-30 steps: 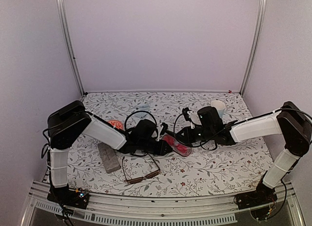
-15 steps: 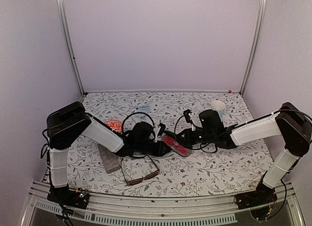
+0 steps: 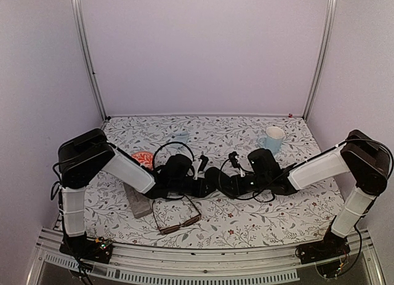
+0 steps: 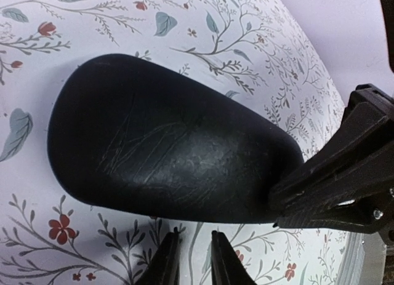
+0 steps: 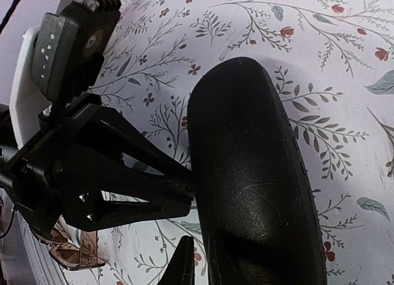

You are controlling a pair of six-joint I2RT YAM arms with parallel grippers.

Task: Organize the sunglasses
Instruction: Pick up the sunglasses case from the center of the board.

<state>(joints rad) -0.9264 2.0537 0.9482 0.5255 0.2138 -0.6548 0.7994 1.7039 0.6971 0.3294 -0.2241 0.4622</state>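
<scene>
Floral cloth (image 3: 265, 218) is spread over the whole table, with pale walls behind. At table centre the black oval case (image 4: 166, 156) is lying shut and is pressed from two sides. The left gripper (image 4: 192, 263) is set against one side, fingers drawn nearly together with nothing between them. The right gripper (image 4: 288, 202) is butted against the far end; its fingers are shut. This squeeze is judged to be seating the lid. No pink-red sunglasses are seen anywhere, so they are probably shut inside that case, unconfirmed. Near the near edge, left of centre, the brown sunglasses (image 3: 176, 216) are lying unfolded, not yet stored. Just beside them toward the left edge, the grey case (image 3: 138, 202) appears closed, contents hidden.
</scene>
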